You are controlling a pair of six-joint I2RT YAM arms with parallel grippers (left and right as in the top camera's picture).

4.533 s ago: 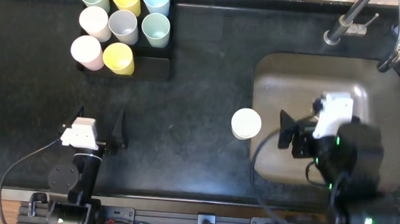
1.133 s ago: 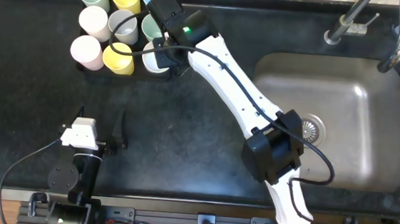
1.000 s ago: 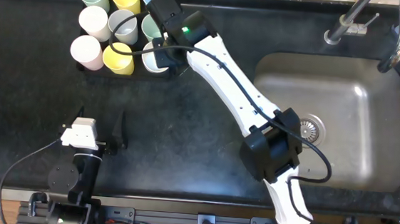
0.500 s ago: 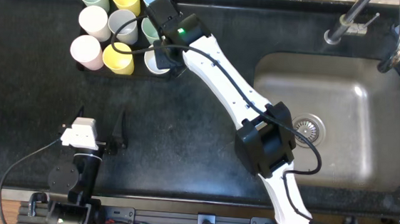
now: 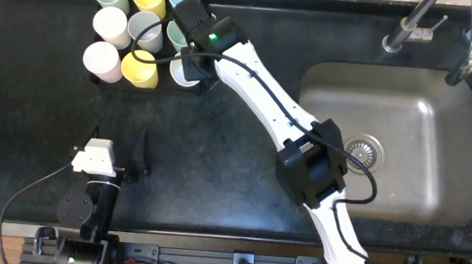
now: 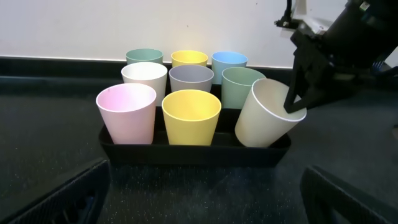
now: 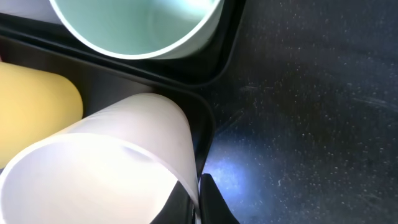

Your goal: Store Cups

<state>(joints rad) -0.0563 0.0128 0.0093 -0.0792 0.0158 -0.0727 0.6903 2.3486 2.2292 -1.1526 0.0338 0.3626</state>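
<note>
A black tray (image 5: pixel 162 88) at the counter's back left holds several upright cups in pastel colours. My right gripper (image 5: pixel 194 65) is shut on the rim of a white cup (image 5: pixel 182 71), which leans tilted in the tray's front right slot. In the left wrist view this white cup (image 6: pixel 266 114) tips toward the right gripper (image 6: pixel 297 102), next to a yellow cup (image 6: pixel 191 116) and a green cup (image 6: pixel 126 112). Up close, the white cup (image 7: pixel 102 165) lies beside the tray's rim (image 7: pixel 155 74) and a green cup (image 7: pixel 134 25). My left gripper (image 5: pixel 119 142) rests open near the front, well short of the tray.
A steel sink (image 5: pixel 407 103) with a faucet (image 5: pixel 413 24) takes up the right side. The right arm (image 5: pixel 264 100) stretches diagonally across the dark counter (image 5: pixel 216 173) from its base at the front right.
The right arm carried the white cup from beside the sink over to the tray. In the last second it only shifted slightly. The left arm stayed still.
</note>
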